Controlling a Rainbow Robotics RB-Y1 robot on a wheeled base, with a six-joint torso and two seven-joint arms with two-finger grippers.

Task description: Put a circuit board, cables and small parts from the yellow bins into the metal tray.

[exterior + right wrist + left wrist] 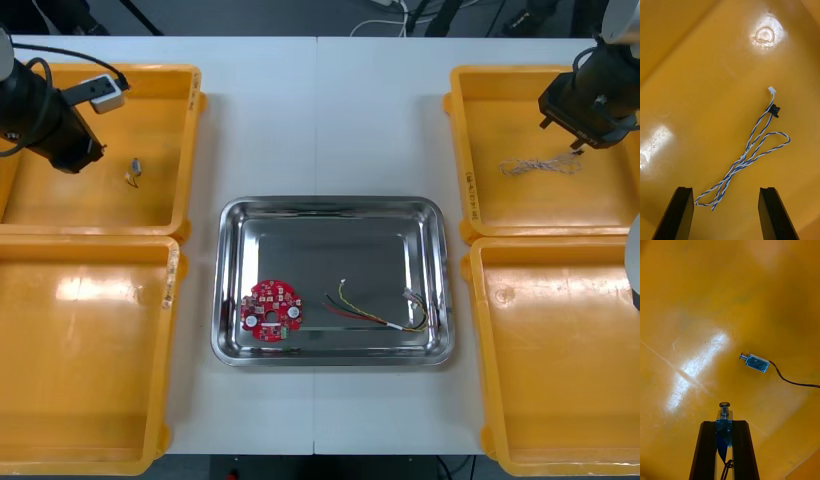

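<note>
The left arm is reaching in over the far-left yellow bin (pixel 60 205). Its left gripper (pixel 724 423) is pointing down at the bin floor, with the fingers clamped on a held metal part (pixel 724 410) whose round head is poking out past the tips. A loose metal part (pixel 756 363) is lying on the floor just beyond, trailing a thin black lead (pixel 790 381). The right arm is hanging over the far-right yellow bin (pixel 520 210). The right gripper (pixel 726 189) has its fingers standing well apart above one end of a twisted blue and white cable (pixel 752 148), not touching it. The cable's white plug end is lying farther from the fingers. Pale stickers (pixel 172 272) are showing on the bins' inner rims, their print too small to read. Four yellow bins are sitting on the table, the near-left bin (pixel 90 400) and near-right bin (pixel 560 400) among them. One metal tray (pixel 330 205) is lying between them, holding one round red circuit board (pixel 271 310) and, apart from it, one red and yellow cable (pixel 375 312).
</note>
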